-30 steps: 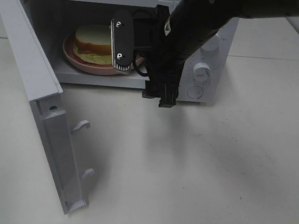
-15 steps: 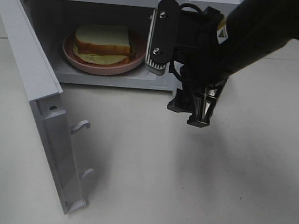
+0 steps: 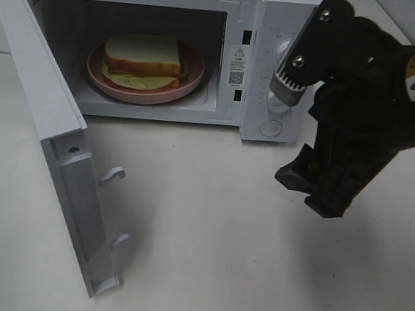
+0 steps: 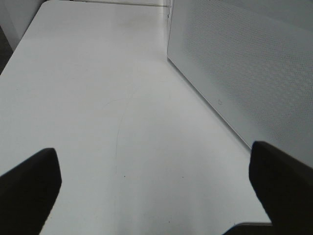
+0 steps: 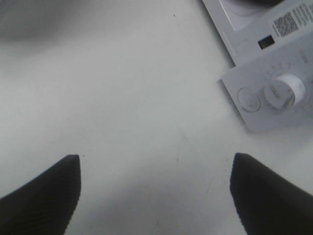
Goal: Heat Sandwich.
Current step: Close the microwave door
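The sandwich [image 3: 142, 57], two white slices with pale yellow-green filling, lies on a pink plate [image 3: 192, 80] inside the open microwave [image 3: 240, 4]. My right gripper [image 3: 305, 132] hangs outside the oven in front of its control panel [image 3: 273, 125], to the right of the cavity. In the right wrist view this gripper [image 5: 154, 161] is open with only bare table between its fingers. My left gripper [image 4: 154, 161] is also open and empty over the table, beside the microwave's open door. The left arm is out of the exterior view.
The microwave door [image 3: 51, 96] swings out to the front left, its latch hooks [image 3: 111, 174] pointing right. A white dial [image 5: 286, 90] and round button [image 5: 248, 99] sit on the control panel. Pale tabletop [image 3: 207, 236] extends in front of the oven.
My right gripper has pulled back from the mouth of the cavity and moved right, to in front of the control panel. The sandwich and plate stayed in place.
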Tool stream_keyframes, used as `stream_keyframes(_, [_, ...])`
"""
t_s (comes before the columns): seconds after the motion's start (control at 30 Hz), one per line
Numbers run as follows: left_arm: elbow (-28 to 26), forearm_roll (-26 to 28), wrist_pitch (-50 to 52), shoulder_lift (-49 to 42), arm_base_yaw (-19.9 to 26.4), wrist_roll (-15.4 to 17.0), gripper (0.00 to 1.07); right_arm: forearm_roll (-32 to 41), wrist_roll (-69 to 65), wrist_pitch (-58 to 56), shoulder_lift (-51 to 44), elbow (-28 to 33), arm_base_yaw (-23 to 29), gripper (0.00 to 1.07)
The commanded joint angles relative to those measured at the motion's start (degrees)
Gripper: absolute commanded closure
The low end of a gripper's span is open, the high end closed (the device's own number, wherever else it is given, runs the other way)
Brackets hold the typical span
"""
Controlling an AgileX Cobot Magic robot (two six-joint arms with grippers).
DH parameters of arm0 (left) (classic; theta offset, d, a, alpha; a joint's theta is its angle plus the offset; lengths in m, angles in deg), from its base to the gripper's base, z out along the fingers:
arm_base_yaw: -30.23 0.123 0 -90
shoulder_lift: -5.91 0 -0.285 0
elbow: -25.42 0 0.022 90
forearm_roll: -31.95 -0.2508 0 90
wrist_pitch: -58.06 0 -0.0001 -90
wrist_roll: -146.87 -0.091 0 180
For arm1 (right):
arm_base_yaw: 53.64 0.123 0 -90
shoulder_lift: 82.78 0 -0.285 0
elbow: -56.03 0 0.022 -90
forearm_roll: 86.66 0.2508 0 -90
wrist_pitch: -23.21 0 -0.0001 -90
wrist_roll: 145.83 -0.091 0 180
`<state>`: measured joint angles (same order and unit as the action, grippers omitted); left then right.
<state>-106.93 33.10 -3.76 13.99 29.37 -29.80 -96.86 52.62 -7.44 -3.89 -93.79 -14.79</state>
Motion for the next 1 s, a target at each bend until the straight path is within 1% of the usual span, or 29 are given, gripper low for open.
stream_keyframes(0.03, [0.1,0.3,0.2,-0.2,0.3,0.3,0.09,0.3,-8.1,-4.4,-4.0,0.3,0.1,0.31])
stream_keyframes(0.1, [0.1,0.3,0.2,-0.2,0.3,0.3,0.09,0.3,-10.0,-5.6,-5.2,0.3,0.1,0.31])
stream_keyframes(0.13, [0.1,0.3,0.2,-0.2,0.3,0.3,0.09,0.2,-12.3,-8.3,-7.3,0.3,0.1,0.31])
stream_keyframes(0.23, [0.1,0.3,0.2,-0.2,0.3,0.3,0.09,0.2,-13.6,-11.3,-9.6,0.3,0.1,0.31])
stream_keyframes(0.37, [0.1,0.3,0.2,-0.2,0.3,0.3,0.09,0.3,-16.5,-21.8,-15.0,0.3,0.1,0.31])
stream_keyframes(0.53, [0.1,0.3,0.2,-0.2,0.3,0.3,0.09,0.3,-18.2,-26.5,-17.1,0.3,0.1,0.31])
stream_keyframes(0.63, [0.1,0.3,0.2,-0.2,0.3,0.3,0.09,0.3,-20.1,-32.1,-19.8,0.3,0.1,0.31])
stream_keyframes(0.67, [0.1,0.3,0.2,-0.2,0.3,0.3,0.09,0.3,-20.1,-32.1,-19.8,0.3,0.1,0.31])
stream_keyframes(0.77, [0.1,0.3,0.2,-0.2,0.3,0.3,0.09,0.2,-21.1,-35.1,-23.7,0.3,0.1,0.31])
stream_keyframes(0.8, [0.1,0.3,0.2,-0.2,0.3,0.3,0.09,0.2,-21.6,-35.3,-26.4,0.3,0.0,0.31])
stream_keyframes(1.0, [0.1,0.3,0.2,-0.2,0.3,0.3,0.09,0.1,-23.9,-37.6,-31.6,0.5,-0.3,0.31])
